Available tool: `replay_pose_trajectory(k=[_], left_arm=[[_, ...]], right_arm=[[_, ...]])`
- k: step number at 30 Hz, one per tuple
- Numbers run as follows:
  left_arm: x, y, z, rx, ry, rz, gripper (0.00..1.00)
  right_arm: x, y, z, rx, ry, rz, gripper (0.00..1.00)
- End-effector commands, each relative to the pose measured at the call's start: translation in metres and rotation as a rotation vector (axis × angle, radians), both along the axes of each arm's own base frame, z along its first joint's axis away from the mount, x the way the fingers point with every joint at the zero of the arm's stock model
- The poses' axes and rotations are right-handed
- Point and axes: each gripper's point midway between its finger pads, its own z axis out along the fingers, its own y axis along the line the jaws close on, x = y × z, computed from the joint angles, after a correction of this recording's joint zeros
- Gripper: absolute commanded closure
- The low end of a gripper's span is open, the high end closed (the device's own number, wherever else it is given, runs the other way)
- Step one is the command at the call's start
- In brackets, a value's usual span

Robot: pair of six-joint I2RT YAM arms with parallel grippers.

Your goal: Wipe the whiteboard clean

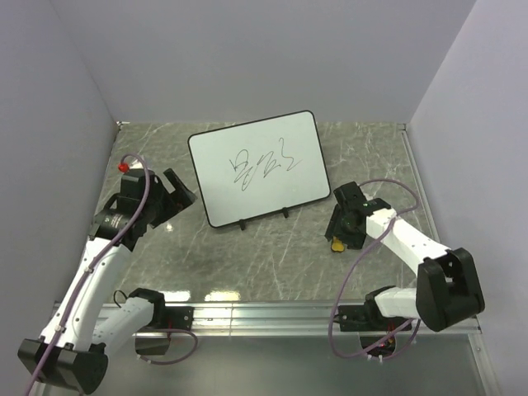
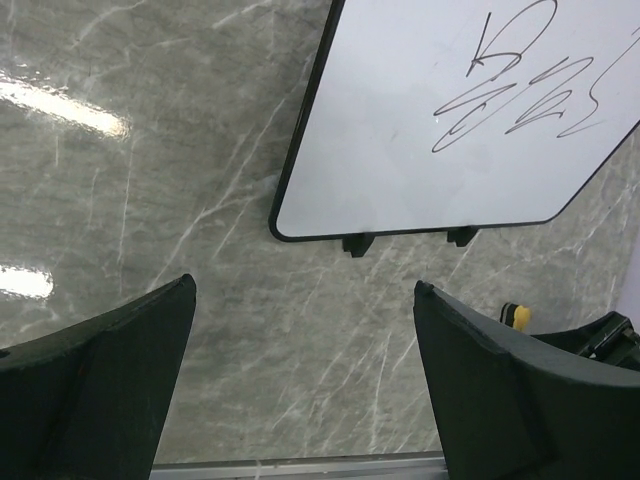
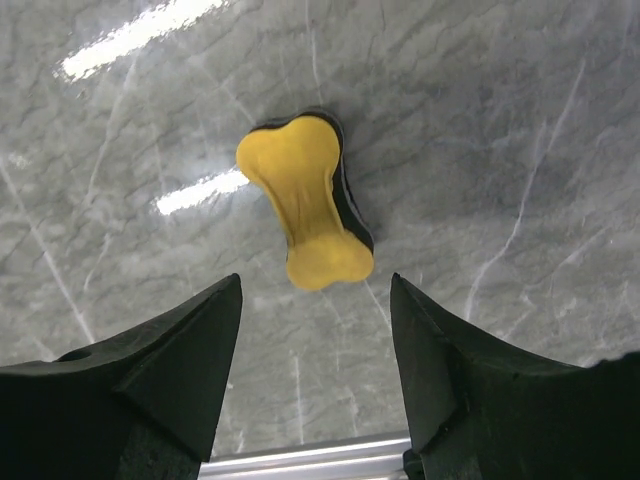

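Note:
The whiteboard (image 1: 256,169) lies on the marble table, white with a thin black rim, two small black feet at its near edge and black scribbles in its middle. It also shows in the left wrist view (image 2: 430,120). My left gripper (image 1: 177,194) is open and empty, just left of the board's near left corner; in its wrist view the gripper (image 2: 304,285) hangs over bare marble. My right gripper (image 1: 342,231) is open, right of the board, above a yellow bone-shaped eraser (image 3: 300,205) with a black underside. The eraser lies just beyond the open right gripper (image 3: 316,280), untouched.
Grey walls enclose the table on three sides. A metal rail (image 1: 272,313) runs along the near edge by the arm bases. The eraser peeks out below the right gripper in the top view (image 1: 337,245) and at the right of the left wrist view (image 2: 515,315).

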Motion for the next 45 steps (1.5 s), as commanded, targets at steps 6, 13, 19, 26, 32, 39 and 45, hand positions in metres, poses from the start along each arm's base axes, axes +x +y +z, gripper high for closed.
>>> replay_pose_trajectory(k=[6,13,19,26,32,39,45], left_arm=[[0.005,0.000,0.022,0.080,-0.060,-0.026,0.05],[0.004,-0.003,0.024,0.104,-0.067,-0.047,0.04],[0.008,-0.002,0.024,0.121,-0.068,-0.048,0.04],[0.013,-0.002,0.025,0.132,-0.071,-0.043,0.04],[0.015,-0.003,0.024,0.134,-0.071,-0.047,0.03],[0.013,-0.003,0.019,0.134,-0.059,-0.052,0.03],[0.014,-0.004,0.014,0.135,-0.032,-0.050,0.04]], right_arm=[[0.024,-0.009,-0.012,-0.070,-0.013,-0.023,0.36],[0.034,-0.008,-0.020,-0.087,0.008,-0.023,0.45],[0.047,-0.009,-0.013,-0.120,-0.002,-0.006,0.45],[0.050,-0.009,-0.016,-0.132,0.017,0.003,0.57],[0.035,-0.008,-0.024,-0.097,0.036,-0.012,0.57],[0.022,-0.004,-0.025,-0.062,0.040,-0.014,0.56],[0.022,-0.002,-0.023,-0.057,0.039,-0.008,0.52]])
